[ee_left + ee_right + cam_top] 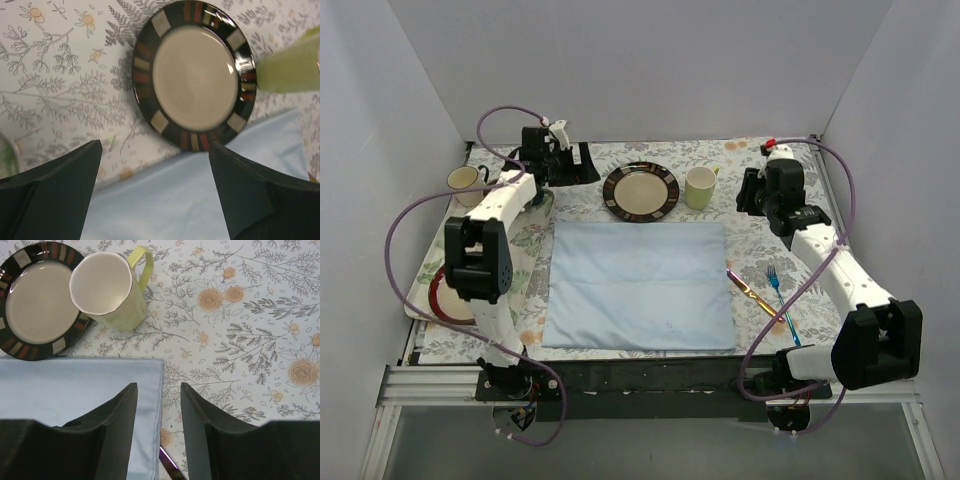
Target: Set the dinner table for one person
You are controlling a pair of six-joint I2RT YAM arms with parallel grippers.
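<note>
Left gripper (582,165), overhead: at far edge of dinner table (760,240), which underlies everything. Left wrist: my jaws wide apart, empty (plate (195,75) beyond). Right wrist: right gripper (159,390) parted, empty, over mat (60,385) corner, near mug (107,290).

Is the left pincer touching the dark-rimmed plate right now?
Apart. The top view shows the left pincer left of the plate with flowered tablecloth between them; in the left wrist view the plate lies beyond its open fingers.
</note>
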